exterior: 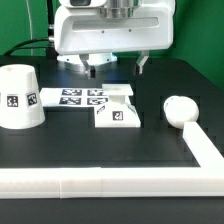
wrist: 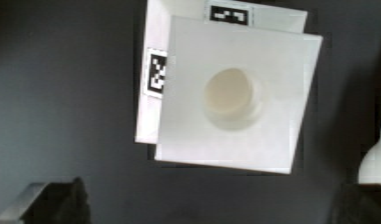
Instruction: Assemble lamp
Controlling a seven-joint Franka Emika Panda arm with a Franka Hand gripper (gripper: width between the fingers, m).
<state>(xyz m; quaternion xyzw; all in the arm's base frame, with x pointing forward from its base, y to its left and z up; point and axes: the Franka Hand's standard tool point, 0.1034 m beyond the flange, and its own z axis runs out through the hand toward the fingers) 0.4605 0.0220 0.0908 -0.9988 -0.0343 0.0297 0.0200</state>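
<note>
The raised square lamp base (exterior: 118, 113) lies on the black table, its far edge at the marker board (exterior: 84, 97). In the wrist view the base (wrist: 231, 95) fills the middle, with a round socket hollow and tags on two edges. The tapered shade (exterior: 20, 97) stands at the exterior view's left. The round bulb (exterior: 180, 108) lies at the exterior view's right. My gripper (exterior: 117, 67) hangs open and empty above and behind the base, touching nothing. Two dark fingertips show in the wrist view, with the gripper (wrist: 213, 215) clear of the base.
A long white border rail (exterior: 110, 182) runs along the table's front and turns up the exterior view's right side (exterior: 200, 140). A green wall stands behind the arm. A white shape (wrist: 370, 165) shows at the wrist view's edge.
</note>
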